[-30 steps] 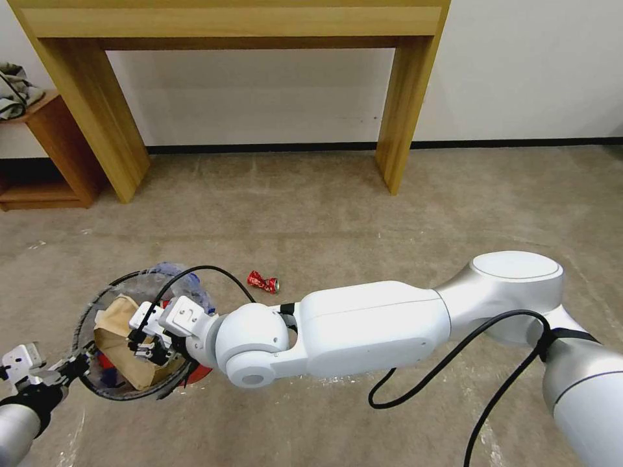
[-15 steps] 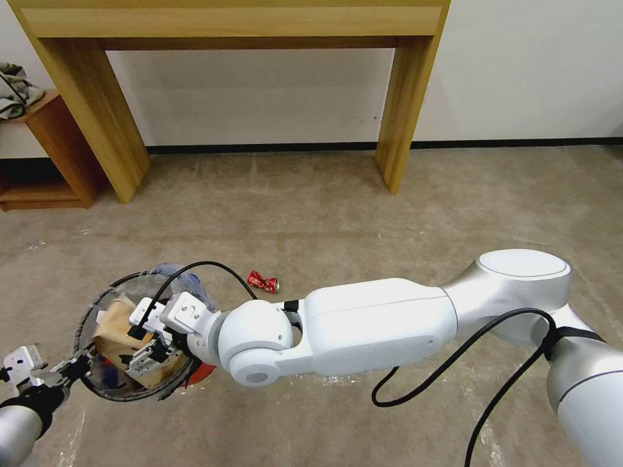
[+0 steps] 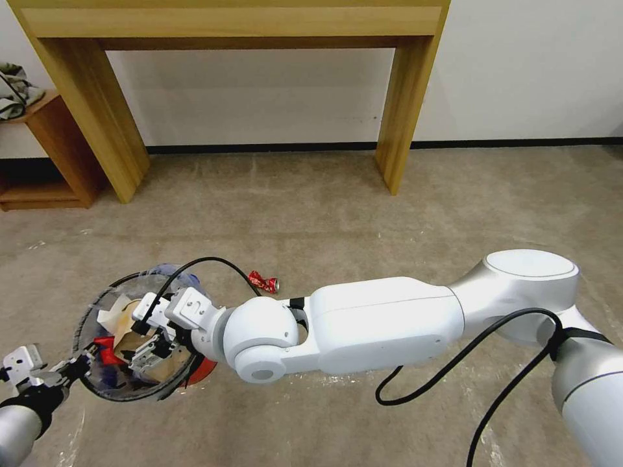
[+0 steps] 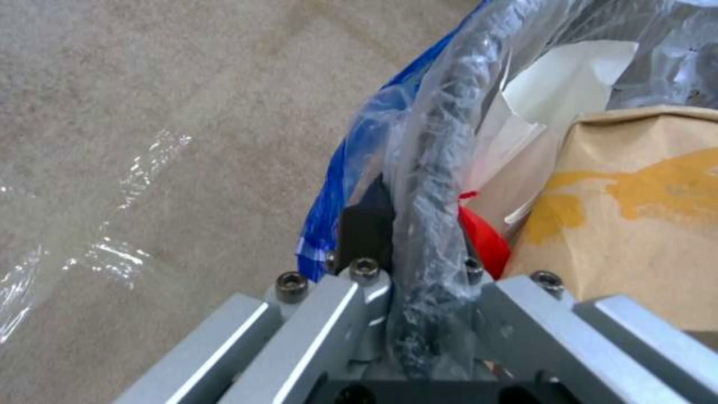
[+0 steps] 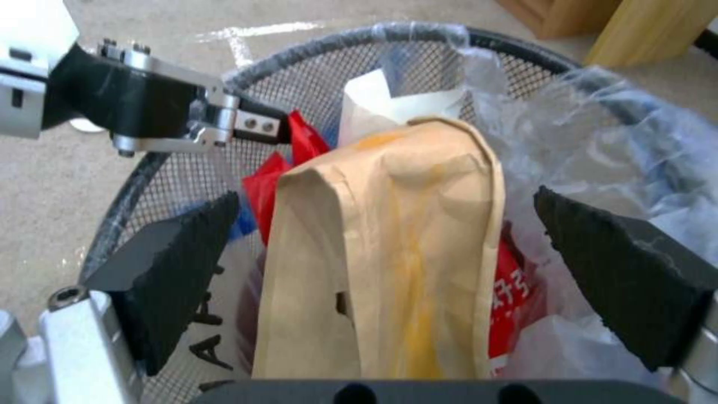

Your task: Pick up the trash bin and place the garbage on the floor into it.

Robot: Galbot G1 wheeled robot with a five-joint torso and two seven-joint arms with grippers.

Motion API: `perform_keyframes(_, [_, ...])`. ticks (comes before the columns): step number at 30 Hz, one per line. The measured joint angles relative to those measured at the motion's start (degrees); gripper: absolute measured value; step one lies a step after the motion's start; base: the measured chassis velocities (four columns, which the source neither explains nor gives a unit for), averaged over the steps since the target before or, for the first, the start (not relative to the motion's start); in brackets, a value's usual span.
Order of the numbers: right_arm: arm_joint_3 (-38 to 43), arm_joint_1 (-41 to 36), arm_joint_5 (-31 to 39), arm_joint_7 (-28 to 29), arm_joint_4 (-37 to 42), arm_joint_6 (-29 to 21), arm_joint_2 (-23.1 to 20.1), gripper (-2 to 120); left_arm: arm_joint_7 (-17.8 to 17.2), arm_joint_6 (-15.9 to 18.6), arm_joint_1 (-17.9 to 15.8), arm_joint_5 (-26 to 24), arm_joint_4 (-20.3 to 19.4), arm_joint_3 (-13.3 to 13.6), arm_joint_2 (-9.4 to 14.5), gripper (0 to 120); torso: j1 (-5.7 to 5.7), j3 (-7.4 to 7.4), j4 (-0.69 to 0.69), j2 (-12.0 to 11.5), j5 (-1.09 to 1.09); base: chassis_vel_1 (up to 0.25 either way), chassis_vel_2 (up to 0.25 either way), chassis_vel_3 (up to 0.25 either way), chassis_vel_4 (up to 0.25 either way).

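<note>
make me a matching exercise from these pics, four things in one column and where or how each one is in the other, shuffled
Things:
1. left gripper
2. right gripper
3. crushed red can
4. tan paper packet

States:
a. lying on the carpet beyond the bin
b. open, above the trash bin's mouth
c. inside the bin, among red wrappers
d. shut on the bin's rim

Pairs: 1-d, 2-b, 3-a, 4-c

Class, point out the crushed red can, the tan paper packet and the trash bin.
crushed red can (image 3: 263, 281), head view, its middle.
tan paper packet (image 5: 389, 247), right wrist view, its front face.
trash bin (image 5: 172, 179), right wrist view, mesh wall.
</note>
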Motion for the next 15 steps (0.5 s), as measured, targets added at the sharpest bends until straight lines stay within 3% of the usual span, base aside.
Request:
perform_keyframes(8, [1.8,0.0,-0.2,0.0,0.6,0.4,-0.3,100,0.0,0.0,0.1,0.2,0.1,-0.1,-0.1,1,0.00,0.00,0.00,0.0,0.00,0.000,0.000,0.000,0.000])
perform_keyframes(15, [4.9,-0.9,-0.5,-2.7,1.4,4.6,-0.8,100,0.0,0.0,0.1,0.3,0.2,-0.2,-0.3,1,0.00,0.00,0.00,0.0,0.00,0.000,0.000,0.000,0.000])
